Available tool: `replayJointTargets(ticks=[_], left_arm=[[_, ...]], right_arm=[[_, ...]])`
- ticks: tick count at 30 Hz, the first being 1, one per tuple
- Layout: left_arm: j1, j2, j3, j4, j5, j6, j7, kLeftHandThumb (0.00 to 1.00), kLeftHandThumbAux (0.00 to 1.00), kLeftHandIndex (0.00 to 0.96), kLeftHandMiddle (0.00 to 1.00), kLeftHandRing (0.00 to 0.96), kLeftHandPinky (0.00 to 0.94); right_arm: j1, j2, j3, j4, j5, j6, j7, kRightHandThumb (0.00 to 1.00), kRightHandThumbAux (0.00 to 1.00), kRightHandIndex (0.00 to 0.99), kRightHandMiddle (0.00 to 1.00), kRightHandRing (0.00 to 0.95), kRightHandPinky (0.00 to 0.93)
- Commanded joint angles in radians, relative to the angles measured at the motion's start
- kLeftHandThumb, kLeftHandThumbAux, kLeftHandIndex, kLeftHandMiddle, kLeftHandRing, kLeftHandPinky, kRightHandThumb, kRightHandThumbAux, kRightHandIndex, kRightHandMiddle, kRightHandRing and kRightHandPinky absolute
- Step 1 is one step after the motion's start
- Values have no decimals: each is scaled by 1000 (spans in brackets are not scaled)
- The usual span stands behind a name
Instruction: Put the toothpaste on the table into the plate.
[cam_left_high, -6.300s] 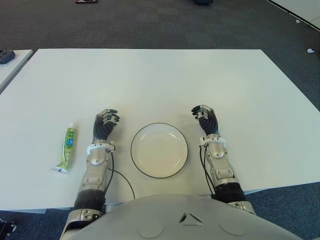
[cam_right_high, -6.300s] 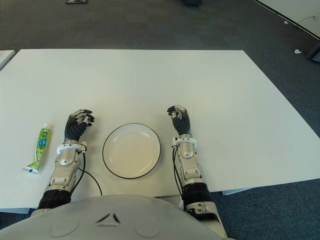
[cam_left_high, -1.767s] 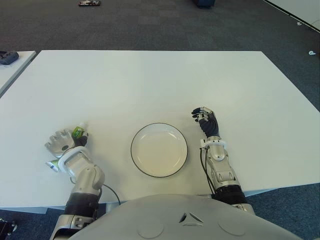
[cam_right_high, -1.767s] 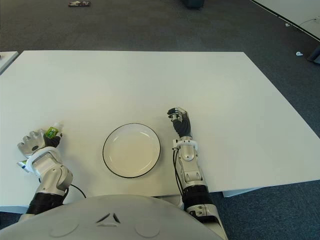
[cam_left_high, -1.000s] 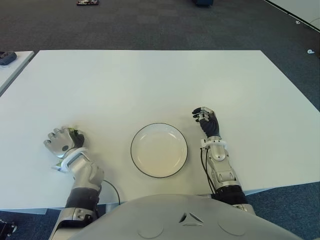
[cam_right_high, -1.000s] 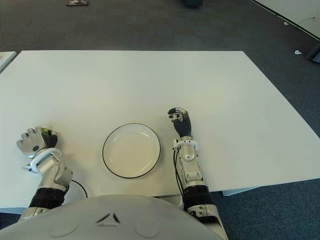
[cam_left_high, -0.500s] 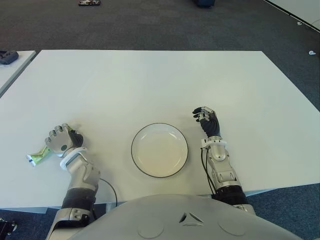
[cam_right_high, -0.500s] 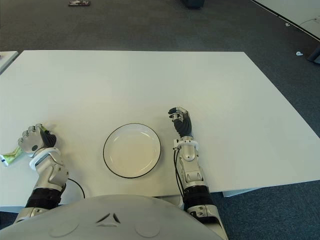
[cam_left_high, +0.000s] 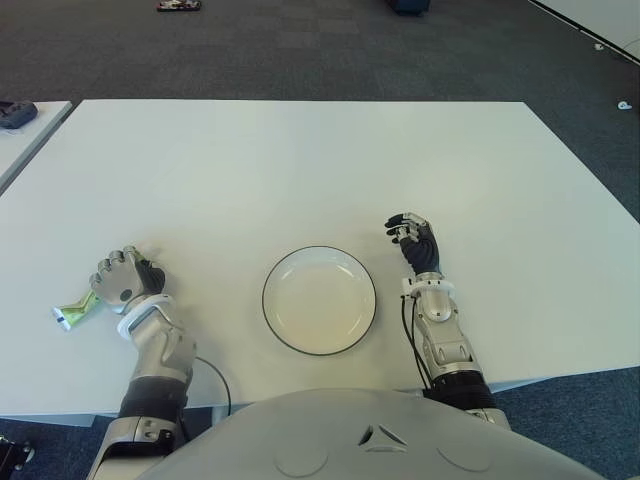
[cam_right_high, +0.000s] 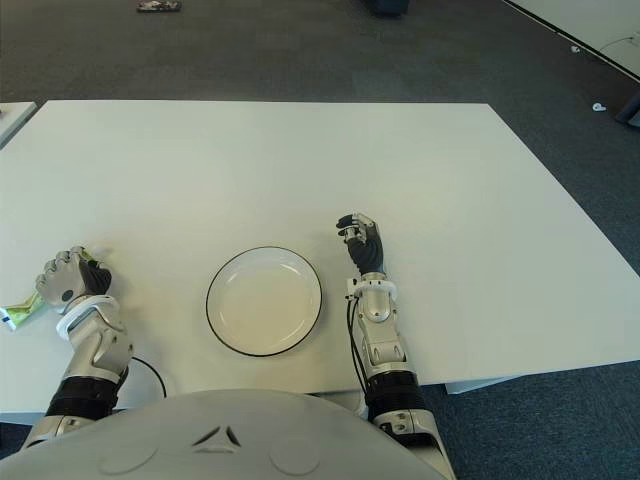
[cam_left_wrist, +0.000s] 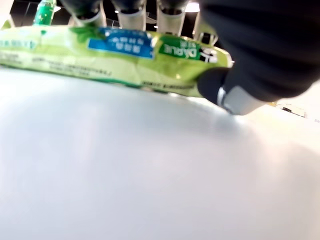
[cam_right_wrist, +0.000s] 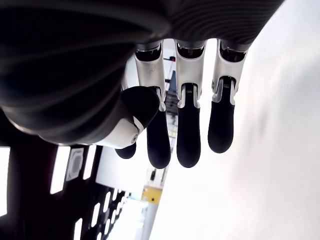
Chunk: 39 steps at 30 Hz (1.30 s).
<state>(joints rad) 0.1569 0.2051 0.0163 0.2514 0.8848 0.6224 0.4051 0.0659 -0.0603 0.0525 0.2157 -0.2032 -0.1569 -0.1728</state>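
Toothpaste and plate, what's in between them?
Only bare table lies between the toothpaste, gripped in the left hand, and the plate, per both eye views.

A white table (cam_right_high: 300, 160) holds a black-rimmed plate (cam_right_high: 264, 301) between the robot's two hands. The left hand (cam_right_high: 66, 279) is curled around a green toothpaste tube (cam_right_high: 22, 306), whose flat end juts out past its fingers. The right hand (cam_right_high: 362, 243), fingers loosely curled, holds nothing, right of the plate.
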Motion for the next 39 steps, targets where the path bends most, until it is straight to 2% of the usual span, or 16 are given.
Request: replayJointTargets(ticks=[1, 19, 27, 30, 33, 39], left_arm=[[44, -34, -35, 53, -91, -2, -86, 701, 716, 440, 819, 811, 826], [37, -9, -61, 7, -98, -12, -84, 701, 715, 440, 821, 812, 822], [48, 10, -110, -208, -75, 32, -184, 703, 715, 440, 817, 808, 815], [71, 22, -127, -296, -78, 5, -212, 704, 715, 440, 816, 806, 813], [85, 27, -131, -328, -88, -25, -211, 705, 716, 440, 815, 805, 809], [107, 39, -127, -382, -146, -173, -179, 708, 715, 440, 814, 801, 793]], right_arm=[[1, 4, -3, -3, -7, 11, -8, 838, 692, 408, 466, 460, 461], [-1, 0, -2, 5, -6, 1, -7, 838, 692, 407, 466, 460, 470], [-1, 1, -4, 5, 0, -2, -4, 839, 691, 415, 463, 459, 473], [-3, 0, -6, 13, 6, -13, -2, 839, 691, 417, 462, 459, 474], [-5, 0, -8, 18, 7, -17, -3, 839, 690, 418, 462, 458, 473], [-9, 0, -8, 22, 1, -9, -8, 839, 690, 418, 461, 448, 451]])
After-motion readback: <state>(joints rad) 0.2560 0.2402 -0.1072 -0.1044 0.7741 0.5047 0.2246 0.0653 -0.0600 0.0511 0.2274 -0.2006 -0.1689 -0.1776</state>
